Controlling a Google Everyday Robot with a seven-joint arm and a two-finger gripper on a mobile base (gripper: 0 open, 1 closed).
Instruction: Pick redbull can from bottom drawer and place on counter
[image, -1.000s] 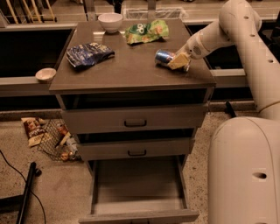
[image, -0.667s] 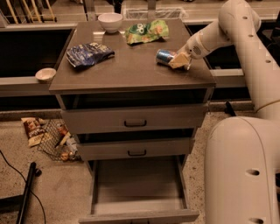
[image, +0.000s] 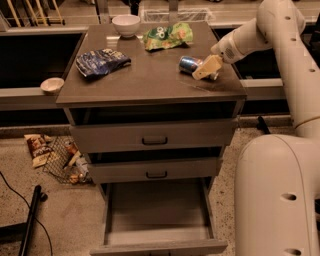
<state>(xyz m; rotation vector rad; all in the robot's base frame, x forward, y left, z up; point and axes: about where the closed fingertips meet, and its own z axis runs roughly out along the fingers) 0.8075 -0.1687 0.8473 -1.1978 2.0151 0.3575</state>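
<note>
The redbull can (image: 188, 64) lies on its side on the counter (image: 150, 80), near the right edge. My gripper (image: 206, 68) is at the can's right end and covers that end, low over the counter. The white arm reaches in from the upper right. The bottom drawer (image: 157, 212) is pulled out below, and its grey floor is bare.
A dark blue snack bag (image: 101, 61), a green snack bag (image: 167, 36) and a white bowl (image: 126, 24) are on the counter. A small bowl (image: 52, 85) sits on the left ledge. Wrappers and a wire basket (image: 62, 159) lie on the floor at the left. My white base (image: 280, 195) fills the lower right.
</note>
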